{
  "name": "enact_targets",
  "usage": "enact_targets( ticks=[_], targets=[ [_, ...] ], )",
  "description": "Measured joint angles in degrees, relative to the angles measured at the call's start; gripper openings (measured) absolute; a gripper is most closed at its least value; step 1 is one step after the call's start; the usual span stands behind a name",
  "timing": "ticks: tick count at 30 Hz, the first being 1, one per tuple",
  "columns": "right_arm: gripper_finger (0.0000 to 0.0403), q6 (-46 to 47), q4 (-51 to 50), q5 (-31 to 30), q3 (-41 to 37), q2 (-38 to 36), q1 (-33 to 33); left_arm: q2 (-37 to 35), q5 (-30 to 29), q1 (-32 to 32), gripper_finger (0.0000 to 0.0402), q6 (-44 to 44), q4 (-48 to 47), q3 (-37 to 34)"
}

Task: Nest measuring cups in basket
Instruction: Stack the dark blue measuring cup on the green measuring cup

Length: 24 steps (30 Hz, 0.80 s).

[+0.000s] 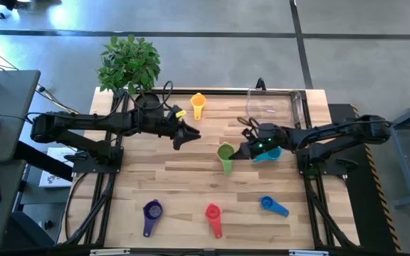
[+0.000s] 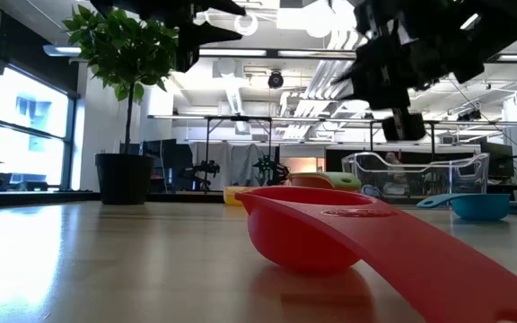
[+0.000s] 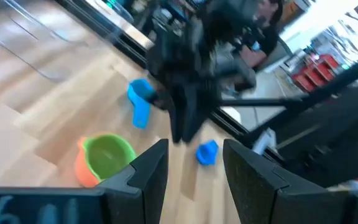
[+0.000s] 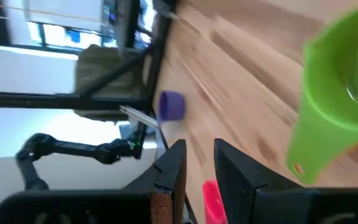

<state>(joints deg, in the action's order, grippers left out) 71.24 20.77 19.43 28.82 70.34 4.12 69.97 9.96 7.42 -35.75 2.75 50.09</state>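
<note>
Hovering over mid-table: right gripper [image 1: 246, 151] beside the green cup [image 1: 225, 154], left gripper [image 1: 188, 134] well apart toward the plant side.

Risks, as judgement:
- Green cup seems stacked in an orange cup [image 3: 81, 170] – orange rim peeks out under it in the left wrist view. Grabbing only the top one could split the stack or tip it.
- Light blue cup [image 1: 268, 154] sits just under the right wrist – a low sweep could knock it.
- Both arms converge on the middle – collision possible if both go for the green cup.
- Clear basket [image 1: 301, 107] at the far right corner, well apart from purple cup [image 1: 151, 212], red cup [image 1: 213, 215] and blue cup [image 1: 271, 205] along the near edge. Long carries, more chance of a drop.
- Yellow cup [image 1: 198, 104] alone at the far edge, near the potted plant [image 1: 129, 62].

Claws:
- Right: fingers set narrow with a small gap, nothing between them, green cup off to the side, not touched.
- Left: moderately open, empty, above the wood.

No cup visible in the basket – nesting barely begun.
</note>
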Motion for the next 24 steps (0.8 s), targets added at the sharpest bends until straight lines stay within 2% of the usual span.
enact_targets(
  ticks=[9, 13, 18, 24],
  targets=[
    [0.0073, -10.1, 0.5, -4.5, 0.0, -9.3, 0.0, -0.3, 1.2, -4.5, 0.0143, -5.1, -1.6, 0.0],
    [0.0073, -15.1, 0.5, -6.4, 0.0, -12.8, 0.0, -3.1, 1.1, -6.4, 0.0143, -9.7, -7.4, 0.1],
    [0.0073, -20.2, 0.5, -6.5, 0.0, -15.4, 0.1, -7.5, -3.0, -10.7, 0.0142, -16.0, -16.3, 0.1],
    [0.0073, -20.9, 0.4, -3.7, 0.0, -16.2, 3.0, -11.1, -6.3, -18.3, 0.0142, -24.9, -28.6, 0.1]
  ],
)
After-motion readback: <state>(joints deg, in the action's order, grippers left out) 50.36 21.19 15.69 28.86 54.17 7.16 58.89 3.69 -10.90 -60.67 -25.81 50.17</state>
